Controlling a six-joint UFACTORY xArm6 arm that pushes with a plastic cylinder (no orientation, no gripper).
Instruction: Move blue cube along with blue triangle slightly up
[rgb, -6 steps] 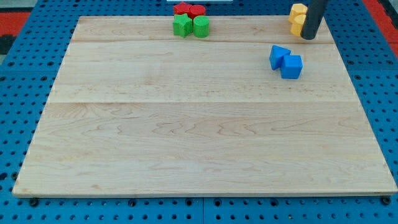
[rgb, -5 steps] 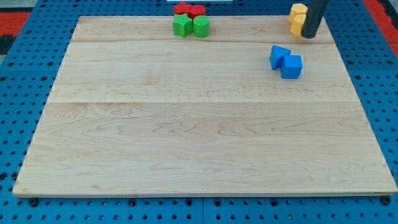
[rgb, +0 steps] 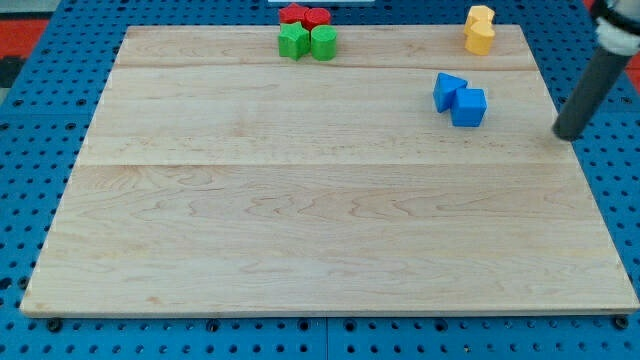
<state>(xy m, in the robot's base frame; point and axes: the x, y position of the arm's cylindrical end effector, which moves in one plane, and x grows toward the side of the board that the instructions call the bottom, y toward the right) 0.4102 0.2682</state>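
Worktop (rgb: 300, 200): pale wood board, smooth, low friction expected. No pincer on this rig, so nothing is held; the rod ends in my tip (rgb: 566, 134), at the board's right edge, to the view's right of and slightly below the blue pair, apart from both. Blue cube (rgb: 468, 107) and blue triangle (rgb: 447, 90) sit touching in the upper right, triangle at the cube's upper left. Both look small, rigid, light; likely to slide easily and pivot if struck off-centre. Best contact judged: cube's lower face, centred, so the push carries the triangle too.
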